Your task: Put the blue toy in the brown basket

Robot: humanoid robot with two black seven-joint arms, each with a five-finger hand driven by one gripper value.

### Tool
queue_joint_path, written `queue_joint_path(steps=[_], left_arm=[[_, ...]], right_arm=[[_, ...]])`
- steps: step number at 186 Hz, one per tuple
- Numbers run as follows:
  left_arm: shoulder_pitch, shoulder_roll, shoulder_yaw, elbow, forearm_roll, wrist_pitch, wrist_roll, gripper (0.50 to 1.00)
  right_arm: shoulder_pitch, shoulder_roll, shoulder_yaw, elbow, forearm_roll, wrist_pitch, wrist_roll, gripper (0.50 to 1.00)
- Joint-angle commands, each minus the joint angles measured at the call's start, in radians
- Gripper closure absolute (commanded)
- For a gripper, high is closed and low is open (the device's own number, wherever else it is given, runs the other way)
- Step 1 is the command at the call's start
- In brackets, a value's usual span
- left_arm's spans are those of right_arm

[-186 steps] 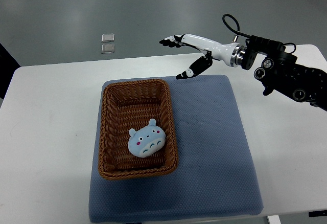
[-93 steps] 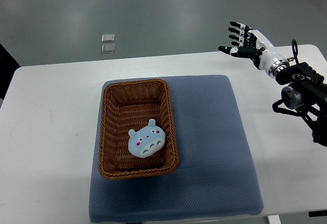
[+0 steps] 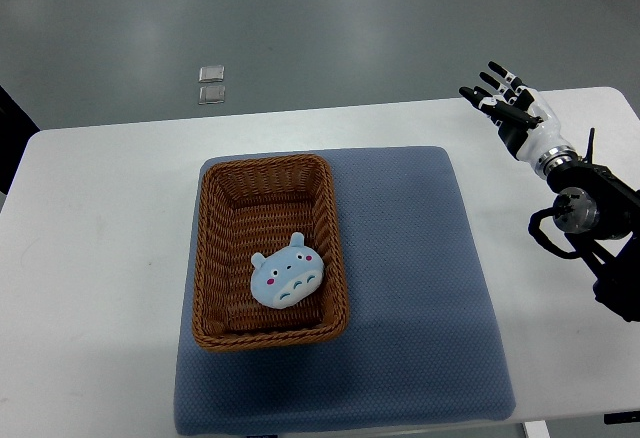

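Note:
The blue toy (image 3: 288, 277), a round plush face with small ears, lies inside the brown wicker basket (image 3: 212, 258), towards its near end. The basket stands on the left half of a blue-grey mat (image 3: 420, 288). My right hand (image 3: 505, 103) hovers over the table's far right, well away from the basket, with its fingers spread and nothing in them. The left arm does not show.
The mat lies on a white table (image 3: 100, 258). On the grey floor beyond the table's far edge lie two small clear squares (image 3: 211, 84). A dark object (image 3: 12, 123) shows at the left edge.
My right hand has drawn back from above the mat's far edge to the table's right side, fingers now pointing away. The toy and basket have not moved.

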Motion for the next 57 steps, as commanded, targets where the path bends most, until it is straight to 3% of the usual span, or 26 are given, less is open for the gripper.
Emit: queue_joint_path(steps=[1, 57], left_arm=[[0.0, 0.0, 0.0, 0.0, 0.0, 0.0, -0.001, 0.5], [0.0, 0.0, 0.0, 0.0, 0.0, 0.0, 0.001, 0.5]], right_arm=[[-0.019, 0.015, 0.011, 0.004, 0.001, 0.008, 0.002, 0.589], [-0.036, 0.022, 0.011, 0.005, 0.0, 0.067, 0.005, 0.589]])
